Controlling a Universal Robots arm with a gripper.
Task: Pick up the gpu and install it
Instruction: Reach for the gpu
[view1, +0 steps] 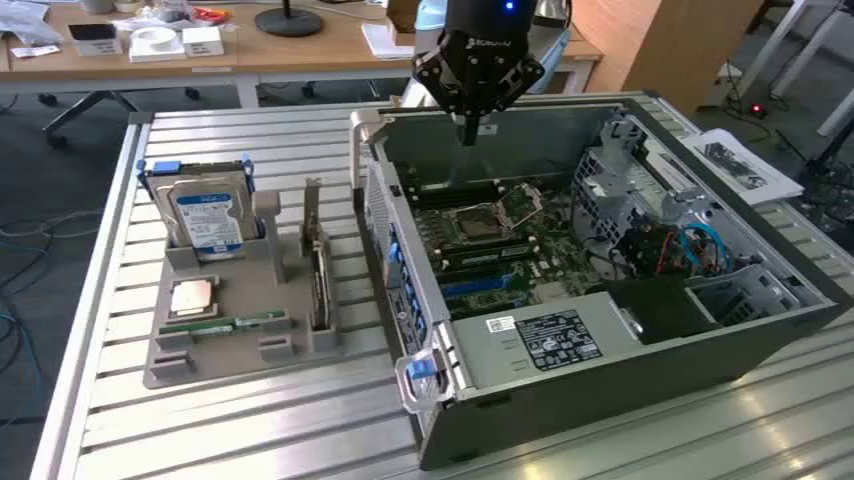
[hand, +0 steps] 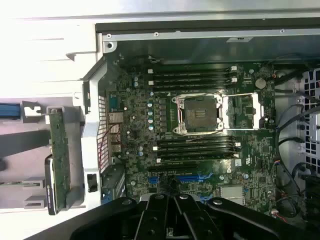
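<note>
The gpu (view1: 318, 272) is a thin dark card standing on edge in a slot of the grey holder (view1: 234, 360) on the exterior view's left, beside the open computer case (view1: 627, 330). From the wrist view it appears edge-on as a green-dark strip, the gpu (hand: 59, 160), outside the case wall. My gripper (view1: 470, 132) hangs over the inside of the case, well apart from the card, fingers shut together and holding nothing. Its black fingers (hand: 161, 212) sit above the motherboard (hand: 200, 145), near the blue expansion slots (hand: 192, 177).
The holder also carries a silver hard drive (view1: 207, 215), a processor chip (view1: 194, 295) and a green memory stick (view1: 222, 324). Inside the case are the open processor socket (hand: 200, 112), a drive cage (view1: 641, 180) and cables (view1: 694, 245). A wooden desk (view1: 267, 45) stands behind.
</note>
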